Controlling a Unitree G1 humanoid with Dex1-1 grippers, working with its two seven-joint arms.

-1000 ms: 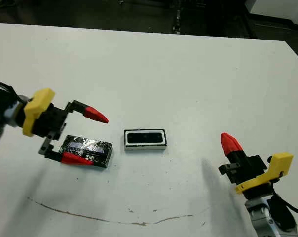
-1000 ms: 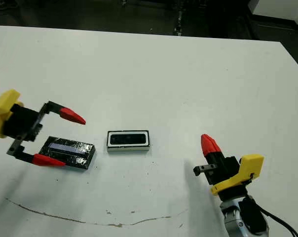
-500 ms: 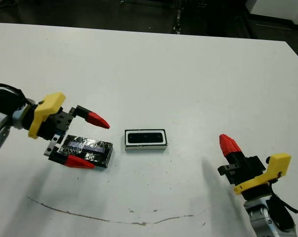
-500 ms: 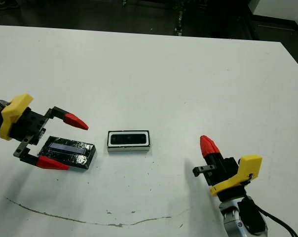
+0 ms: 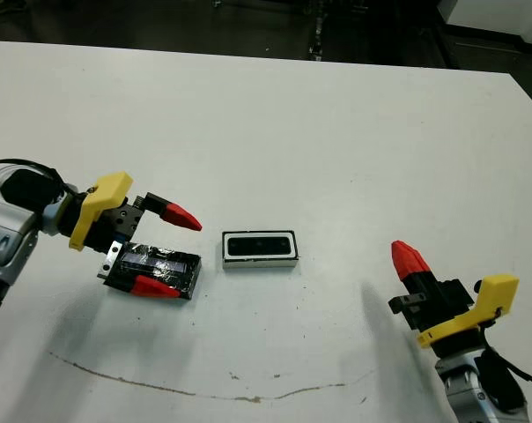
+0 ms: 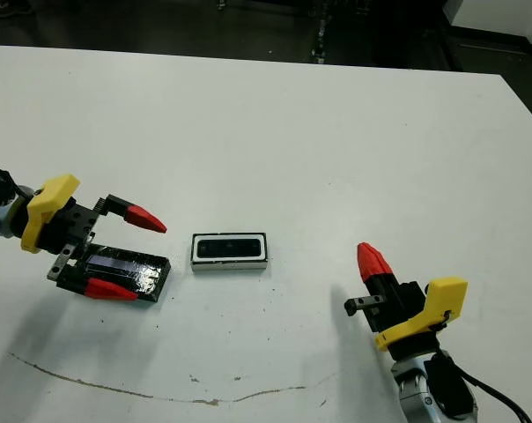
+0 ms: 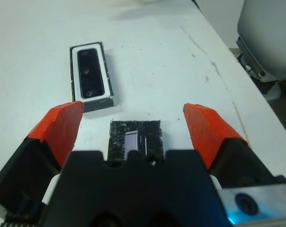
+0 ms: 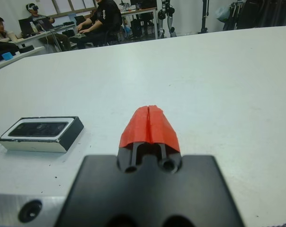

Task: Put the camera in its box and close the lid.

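A: Item one, nearest: right gripper (image 6: 369, 262).
B: Fingers pressed together, holding nothing, idle, well apart from everything else.

A: Item two: left gripper (image 5: 158, 251).
B: Fingers spread wide, straddling the lid (image 5: 155, 270); one finger (image 5: 155, 286) along its near edge, the other (image 5: 179, 216) raised beyond its far edge. I cannot tell whether either pad touches it.

A: Lid itself?
B: Black, crinkly, pale strip on top. Flat on the table (image 5: 336, 123), between the left fingers, close to that gripper's body in its wrist view.

A: Item three: box (image 5: 260, 249).
B: Open, just beyond the left fingertips, well clear of the right gripper. White lining, dark sides.

A: Camera (image 7: 90, 73)?
B: Already inside the box, lying flat, filling the tray.

A: Farthest?
B: Persons seated at desks past the table edge.

A: Status of task?
B: First half looks done: camera boxed. Remaining, as I judge it: grasp the lid, carry it over the box, seat it squarely. Lid not yet lifted.
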